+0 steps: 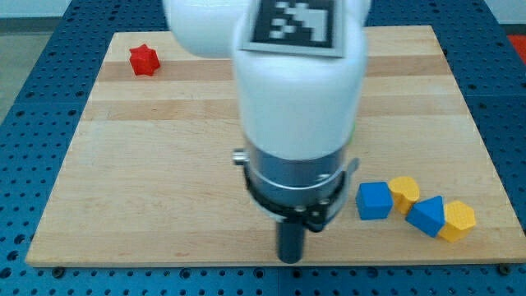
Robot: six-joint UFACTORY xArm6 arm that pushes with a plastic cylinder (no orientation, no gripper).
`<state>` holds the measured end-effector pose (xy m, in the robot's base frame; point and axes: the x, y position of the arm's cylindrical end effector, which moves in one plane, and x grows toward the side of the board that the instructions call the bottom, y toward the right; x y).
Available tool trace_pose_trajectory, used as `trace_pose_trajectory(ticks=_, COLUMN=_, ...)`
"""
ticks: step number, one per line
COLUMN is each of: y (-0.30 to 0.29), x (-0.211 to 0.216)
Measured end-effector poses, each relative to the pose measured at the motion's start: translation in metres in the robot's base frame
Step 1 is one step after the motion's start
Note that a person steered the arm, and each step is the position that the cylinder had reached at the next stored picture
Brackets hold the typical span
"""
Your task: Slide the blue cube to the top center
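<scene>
My tip (pixel 289 258) rests near the board's (pixel 164 181) bottom edge, left of the blue cube (pixel 374 201), which touches a yellow block (pixel 404 192). There is no hand. The arm's black-and-white marker (pixel 292 20) carries no readable writing.

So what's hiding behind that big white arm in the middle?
Something green, just peeking out. The white arm covers the board's top centre, so any other block there cannot be seen. Visible elsewhere: a red star and, right of my tip, the blue cube.
</scene>
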<state>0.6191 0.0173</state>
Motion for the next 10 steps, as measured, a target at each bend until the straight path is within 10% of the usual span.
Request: trace_pose_trajectory(ticks=10, y=0.121, x=0.000)
